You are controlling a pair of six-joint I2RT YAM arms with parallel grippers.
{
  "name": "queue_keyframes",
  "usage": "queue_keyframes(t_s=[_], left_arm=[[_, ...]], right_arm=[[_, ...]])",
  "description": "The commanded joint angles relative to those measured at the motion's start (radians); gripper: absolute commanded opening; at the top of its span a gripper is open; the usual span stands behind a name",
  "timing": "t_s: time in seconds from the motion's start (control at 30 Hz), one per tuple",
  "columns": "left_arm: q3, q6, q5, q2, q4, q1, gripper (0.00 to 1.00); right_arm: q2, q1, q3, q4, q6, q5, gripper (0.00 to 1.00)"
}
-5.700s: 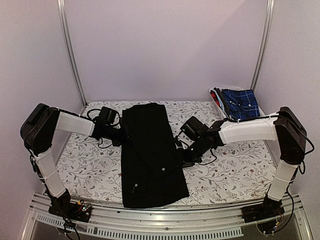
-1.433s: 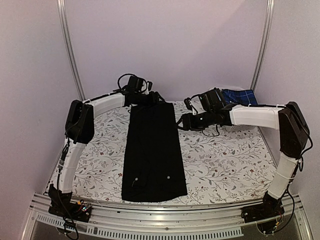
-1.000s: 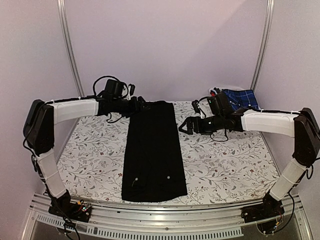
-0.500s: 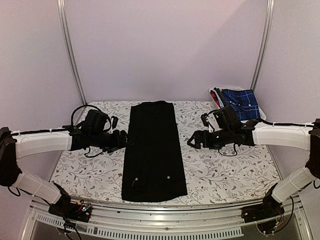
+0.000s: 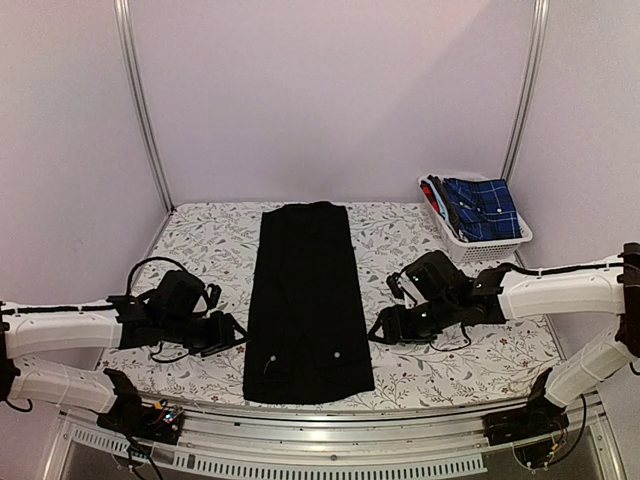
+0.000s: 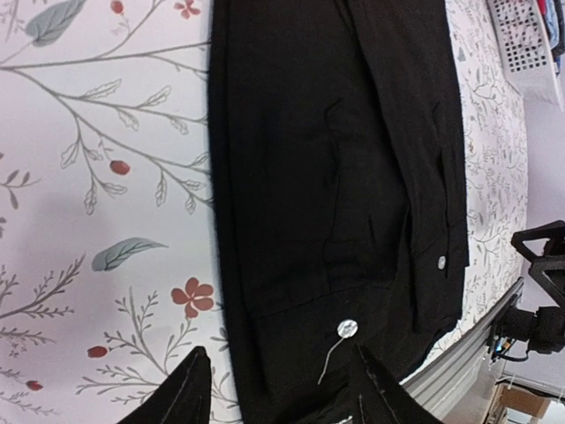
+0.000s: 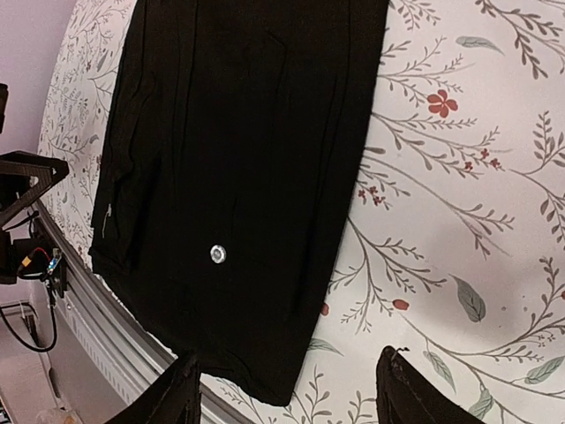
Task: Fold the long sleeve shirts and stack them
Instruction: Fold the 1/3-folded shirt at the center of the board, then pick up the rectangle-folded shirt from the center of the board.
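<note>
Floral cloth (image 5: 480, 362) bears a narrow black shirt (image 5: 305, 300) — left claw (image 5: 239, 334), right claw (image 5: 375, 334) gape empty.

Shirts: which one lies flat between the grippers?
The black shirt, a long strip on the table; the blue plaid one sits bundled in the white basket.

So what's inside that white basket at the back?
In the basket, a blue checked cloth lies on top, with red and dark cloth squeezed in beside it. Anything underneath them is covered, so I cannot tell.
</note>
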Motion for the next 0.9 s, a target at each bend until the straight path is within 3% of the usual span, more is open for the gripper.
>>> queue_keyframes(t_s=[0.0,0.87], left_arm=[[-0.029,-0.053,-0.014,0.010,-0.015,-0.041,0.52],[0.012,-0.024,0.095,0.247,0.041,-0.093,0.41]], right_arm=[[0.026,0.017,-0.040,0.034,0.070,-0.028,0.64],[0.198,0.016,-0.039,0.162,0.142,-0.117,0.46]])
